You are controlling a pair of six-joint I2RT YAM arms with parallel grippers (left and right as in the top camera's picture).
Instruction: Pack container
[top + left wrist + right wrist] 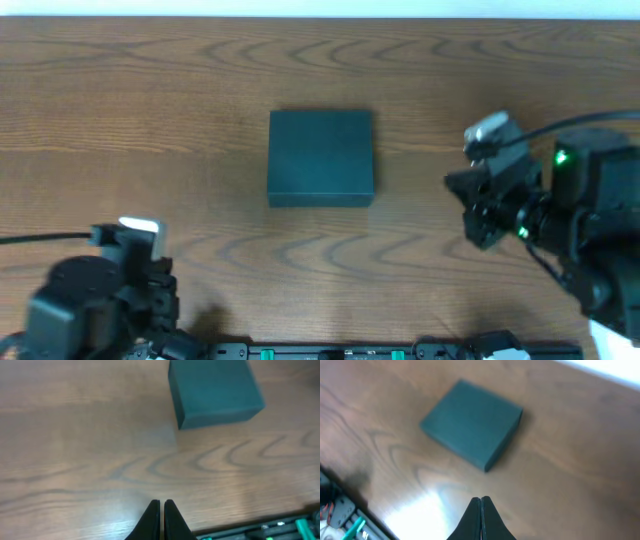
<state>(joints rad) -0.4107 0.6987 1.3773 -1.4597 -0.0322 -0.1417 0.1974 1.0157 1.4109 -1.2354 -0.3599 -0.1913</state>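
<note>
The container is a dark teal square box, lid closed, lying flat in the middle of the wooden table. In the left wrist view the container lies at the upper right, far from my left gripper, whose black fingers are pressed together on nothing. The right wrist view has the container ahead and to the left of my right gripper, also shut and empty. From overhead, the left arm sits at the near left and the right arm to the right of the box.
A black rail with green connectors runs along the table's near edge. The same rail appears at the lower right of the left wrist view. The table's far edge meets a white wall.
</note>
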